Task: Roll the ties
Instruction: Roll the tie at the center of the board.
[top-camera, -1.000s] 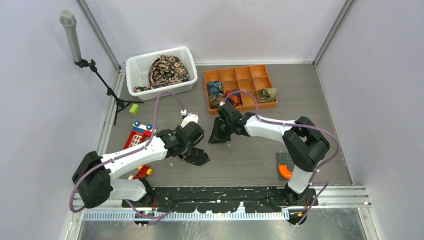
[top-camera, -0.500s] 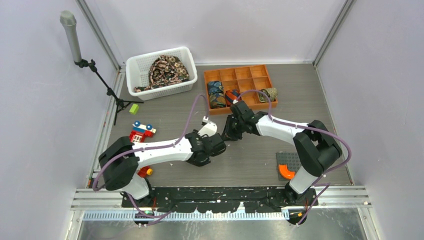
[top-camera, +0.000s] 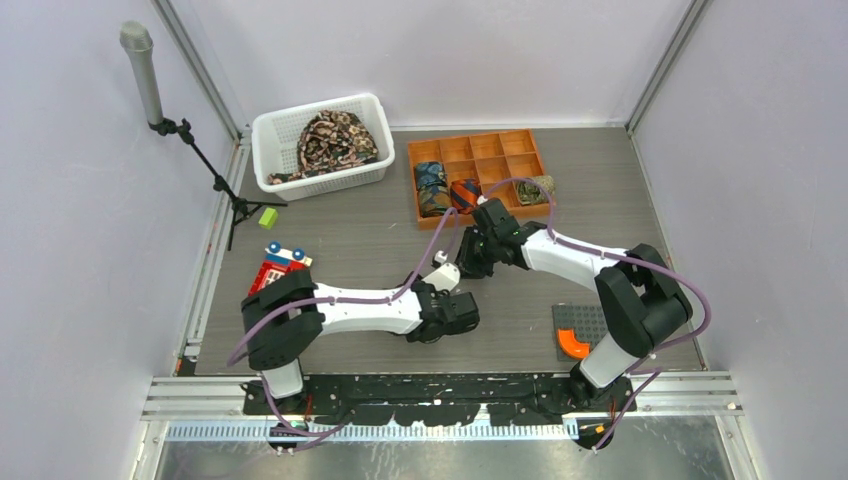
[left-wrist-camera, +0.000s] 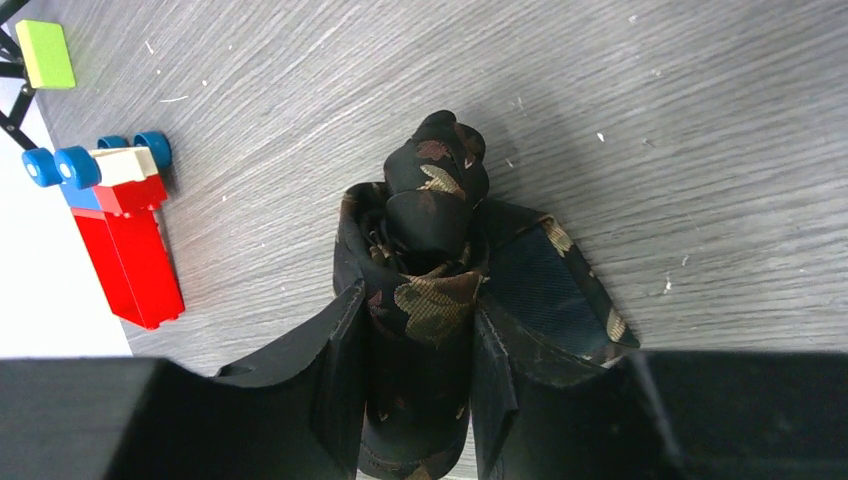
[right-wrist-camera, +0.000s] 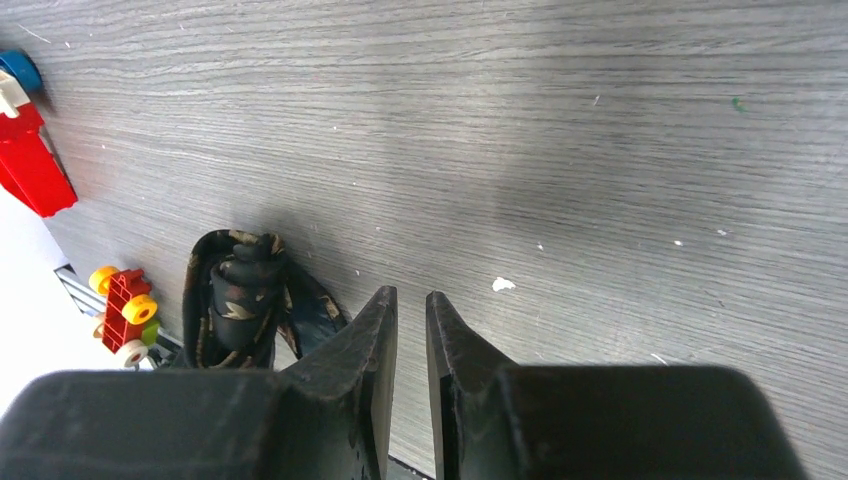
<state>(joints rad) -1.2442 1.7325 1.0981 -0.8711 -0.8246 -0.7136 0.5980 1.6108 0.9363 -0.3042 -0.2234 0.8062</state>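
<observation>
Progress: four rolls (top-camera: 432, 187) sit in the tray (top-camera: 478, 148); unrolled ties (top-camera: 330, 140) fill the basket (top-camera: 274, 135), so most work remains. Left claw (left-wrist-camera: 418, 375) clamps a partly rolled tie (left-wrist-camera: 428, 260) above the surface (left-wrist-camera: 650, 120). Right claw (right-wrist-camera: 410, 350) nearly closed, empty, nearby.

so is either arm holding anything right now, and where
The left gripper holds the rolled black tie across the roll's middle. The right gripper holds nothing.
</observation>
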